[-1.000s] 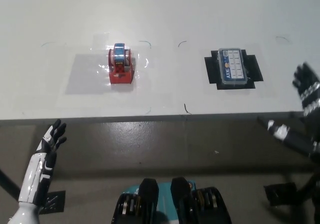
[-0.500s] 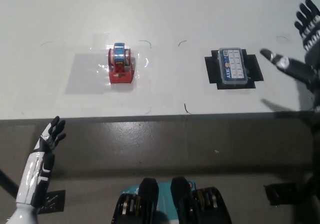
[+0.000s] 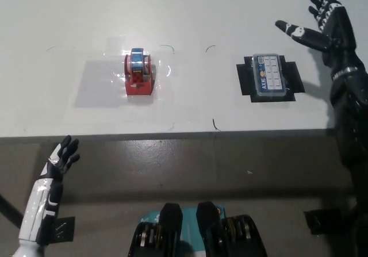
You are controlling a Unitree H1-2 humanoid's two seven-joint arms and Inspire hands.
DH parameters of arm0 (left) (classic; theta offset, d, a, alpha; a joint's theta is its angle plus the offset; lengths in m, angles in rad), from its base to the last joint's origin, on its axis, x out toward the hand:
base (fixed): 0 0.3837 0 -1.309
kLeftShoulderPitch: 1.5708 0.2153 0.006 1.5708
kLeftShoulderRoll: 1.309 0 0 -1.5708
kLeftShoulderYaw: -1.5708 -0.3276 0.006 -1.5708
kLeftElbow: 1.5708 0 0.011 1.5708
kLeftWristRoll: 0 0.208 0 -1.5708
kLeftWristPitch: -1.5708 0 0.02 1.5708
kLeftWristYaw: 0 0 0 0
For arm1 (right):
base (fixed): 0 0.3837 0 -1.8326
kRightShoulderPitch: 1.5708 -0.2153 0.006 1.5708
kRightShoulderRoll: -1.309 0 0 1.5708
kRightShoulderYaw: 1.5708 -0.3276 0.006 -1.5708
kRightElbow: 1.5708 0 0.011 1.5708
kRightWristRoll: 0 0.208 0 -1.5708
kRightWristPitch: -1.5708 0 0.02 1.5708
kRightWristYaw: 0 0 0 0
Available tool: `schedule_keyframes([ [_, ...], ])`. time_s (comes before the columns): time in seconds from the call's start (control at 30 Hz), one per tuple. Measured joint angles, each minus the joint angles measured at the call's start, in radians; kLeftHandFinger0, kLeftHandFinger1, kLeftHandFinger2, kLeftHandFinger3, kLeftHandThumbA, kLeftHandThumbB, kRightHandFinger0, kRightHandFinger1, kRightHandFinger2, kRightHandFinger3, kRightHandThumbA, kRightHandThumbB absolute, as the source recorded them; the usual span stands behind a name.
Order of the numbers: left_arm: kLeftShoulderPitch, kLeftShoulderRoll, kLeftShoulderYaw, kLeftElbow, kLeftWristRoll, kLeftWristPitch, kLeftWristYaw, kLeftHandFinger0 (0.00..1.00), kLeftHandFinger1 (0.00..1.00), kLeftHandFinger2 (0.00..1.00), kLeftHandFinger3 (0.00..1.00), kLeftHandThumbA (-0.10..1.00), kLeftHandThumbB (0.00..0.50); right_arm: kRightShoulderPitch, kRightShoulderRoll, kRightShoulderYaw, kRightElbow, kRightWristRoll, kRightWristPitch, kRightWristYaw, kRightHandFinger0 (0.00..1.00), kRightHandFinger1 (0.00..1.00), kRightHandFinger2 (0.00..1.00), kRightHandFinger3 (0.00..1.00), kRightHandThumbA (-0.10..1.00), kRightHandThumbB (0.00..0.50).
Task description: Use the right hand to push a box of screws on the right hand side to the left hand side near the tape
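Observation:
The clear box of screws [image 3: 270, 76] lies on a black patch at the right of the white table [image 3: 190, 15]. A red tape dispenser [image 3: 138, 74] with a blue roll stands at centre-left. My black right hand [image 3: 322, 21] is raised over the table's far right, up and to the right of the box, open with fingers spread and apart from the box. My white left hand [image 3: 62, 156] rests open below the table's front edge at the lower left.
The table's front edge [image 3: 172, 134] runs across the middle of the view, with grey floor [image 3: 190, 165] below it. Faint pen marks and a clear plastic sheet [image 3: 109, 84] surround the tape dispenser.
My right hand has risen from beside the table's front edge and moved up over the table's far right. The box and tape have not moved. The left hand has barely shifted.

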Motion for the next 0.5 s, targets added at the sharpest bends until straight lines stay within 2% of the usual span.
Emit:
schedule_keyframes([
  [0.23,0.001,0.0,-0.003,0.0,-0.001,0.0,-0.007,1.0,1.0,1.0,1.0,1.0,0.055,-0.137,-0.002,-0.042,0.337,0.02,-0.049,-0.007,1.0,1.0,1.0,1.0,1.0,0.165],
  [0.33,0.001,0.0,-0.003,0.0,-0.003,0.0,-0.01,1.0,1.0,1.0,1.0,1.0,0.056,-0.17,-0.003,-0.062,0.459,0.026,-0.068,-0.016,1.0,1.0,1.0,1.0,1.0,0.186],
  [0.4,0.001,0.0,-0.002,0.0,-0.004,0.0,-0.011,1.0,1.0,1.0,1.0,1.0,0.052,-0.175,-0.003,-0.083,0.503,0.033,-0.07,-0.019,1.0,1.0,1.0,1.0,1.0,0.164],
  [0.5,0.002,0.0,-0.002,0.0,-0.004,0.0,-0.017,1.0,1.0,1.0,1.0,1.0,0.049,-0.175,-0.004,-0.106,0.553,0.045,-0.07,-0.027,1.0,1.0,1.0,1.0,1.0,0.172],
])
